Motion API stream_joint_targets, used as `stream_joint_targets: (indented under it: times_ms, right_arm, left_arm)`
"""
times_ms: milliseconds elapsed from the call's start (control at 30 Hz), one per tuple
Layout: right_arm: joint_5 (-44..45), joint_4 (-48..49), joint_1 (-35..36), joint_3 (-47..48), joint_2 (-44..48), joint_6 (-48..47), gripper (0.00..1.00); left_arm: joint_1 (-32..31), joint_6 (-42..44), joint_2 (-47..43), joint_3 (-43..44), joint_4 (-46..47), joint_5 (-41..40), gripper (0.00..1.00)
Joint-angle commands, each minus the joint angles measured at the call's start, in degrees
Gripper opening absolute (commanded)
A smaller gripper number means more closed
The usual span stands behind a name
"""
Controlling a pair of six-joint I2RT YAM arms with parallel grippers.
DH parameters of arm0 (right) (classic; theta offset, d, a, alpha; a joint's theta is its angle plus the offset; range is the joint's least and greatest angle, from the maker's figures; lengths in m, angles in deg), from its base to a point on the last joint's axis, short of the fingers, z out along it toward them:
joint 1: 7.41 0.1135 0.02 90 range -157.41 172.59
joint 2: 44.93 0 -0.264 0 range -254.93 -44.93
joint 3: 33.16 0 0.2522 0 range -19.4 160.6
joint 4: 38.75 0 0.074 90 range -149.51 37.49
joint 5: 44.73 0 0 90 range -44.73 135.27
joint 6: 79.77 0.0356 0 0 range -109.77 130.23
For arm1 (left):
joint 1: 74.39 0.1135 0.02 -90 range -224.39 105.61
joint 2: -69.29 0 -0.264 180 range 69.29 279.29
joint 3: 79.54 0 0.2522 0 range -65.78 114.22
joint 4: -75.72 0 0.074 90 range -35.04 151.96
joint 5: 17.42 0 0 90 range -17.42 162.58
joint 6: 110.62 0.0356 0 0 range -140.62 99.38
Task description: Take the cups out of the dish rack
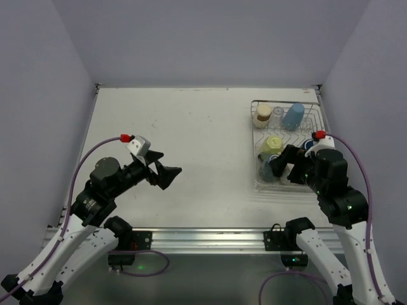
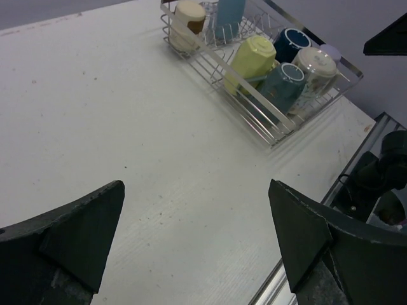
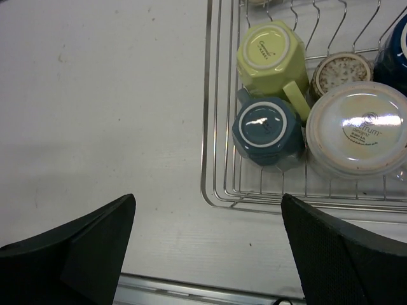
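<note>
At the far right of the table (image 1: 191, 127) stands the dish rack (image 1: 286, 143), with its long side running along the table's right edge. All cups in view sit inside the rack.

Far end of the rack:
- beige mug (image 1: 261, 115), at the left corner
- light blue tumbler (image 1: 293, 116), to its right

Near end of the rack:
- yellow-green mug (image 3: 272, 54), its base facing the right wrist camera
- teal mug (image 3: 267, 130), touching the yellow-green mug on its near side, base also facing that camera
- wide cream cup (image 3: 359, 130), bottom up, just beside the teal mug on the right
- navy cup (image 3: 394, 44), beyond the cream cup and partly cut off by the frame edge

Right tool (image 3: 208, 198): fingers spread wide, nothing between them. It hangs over the near left corner of the rack, with the rack's rim wire and the teal mug close beyond the gap.

Left tool (image 1: 166, 173): fingers spread wide, nothing between them. It is held over bare table left of centre, well apart from the rack, and its wrist camera faces the rack (image 2: 267, 136) across the table.
</note>
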State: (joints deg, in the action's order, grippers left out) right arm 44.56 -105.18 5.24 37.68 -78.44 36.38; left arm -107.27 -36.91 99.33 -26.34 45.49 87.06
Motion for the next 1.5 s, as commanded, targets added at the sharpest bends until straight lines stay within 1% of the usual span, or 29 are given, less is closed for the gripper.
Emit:
stream_joint_targets:
  times_ms: [0,33,100,233,267,367,467,533,600,833,900,1033,1300,1467]
  right_arm:
    - [4.7,-1.7,3.2,1.2,-3.0,2.6,0.99]
    - [7.1,-1.4,4.4,1.1,-3.7,3.4,0.99]
    - [8.6,-0.1,6.0,-0.1,-4.4,5.7,0.99]
    - [14.4,1.8,9.8,-1.9,-8.6,7.6,0.99]
    - [16.8,1.9,9.9,-2.0,-10.6,7.9,0.99]
    - [19.5,4.0,9.9,-2.8,-12.5,8.2,0.99]
    - [20.7,5.7,9.9,-3.6,-13.5,9.0,0.99]
    - [21.4,6.0,9.9,-3.9,-15.6,9.4,0.98]
    - [22.2,5.8,9.9,-4.3,-18.2,10.3,0.99]
    - [21.9,9.6,9.9,-6.3,-22.7,10.9,0.99]
    - [21.5,11.0,9.9,-6.3,-23.9,11.0,0.99]
    - [21.1,13.2,9.9,-6.5,-26.7,11.2,0.95]
    - [26.0,14.0,9.8,-5.0,-34.7,11.6,0.95]
    - [25.9,15.1,9.8,-5.1,-36.8,11.2,0.94]
  left_arm:
    - [0.3,1.2,1.2,-0.7,-0.5,-0.2,1.0]
    - [0.4,1.1,1.0,-0.7,-0.7,-0.7,1.0]
    - [0.4,1.3,0.9,-0.7,-0.7,-1.9,1.0]
    - [0.9,1.8,1.9,-0.4,-0.8,-1.7,1.0]
    - [1.0,1.9,2.2,-0.3,-1.0,-1.2,1.0]
    - [1.1,1.8,2.3,-0.3,-1.0,-0.6,1.0]
    - [1.2,1.8,2.0,-0.5,-1.0,-0.5,1.0]
    - [1.2,1.9,1.7,-0.6,-1.1,-0.3,1.0]
    - [1.2,1.8,1.6,-0.7,-1.1,-0.2,1.0]
    - [1.2,1.9,1.9,-0.6,-1.0,0.0,1.0]
    - [1.2,1.8,2.0,-0.6,-1.0,0.2,1.0]
    - [1.3,1.9,2.0,-0.7,-1.1,0.3,1.0]
    - [1.4,1.9,2.5,-0.7,-1.0,0.3,1.0]
    - [1.4,2.0,3.4,-0.6,-0.8,0.5,1.0]
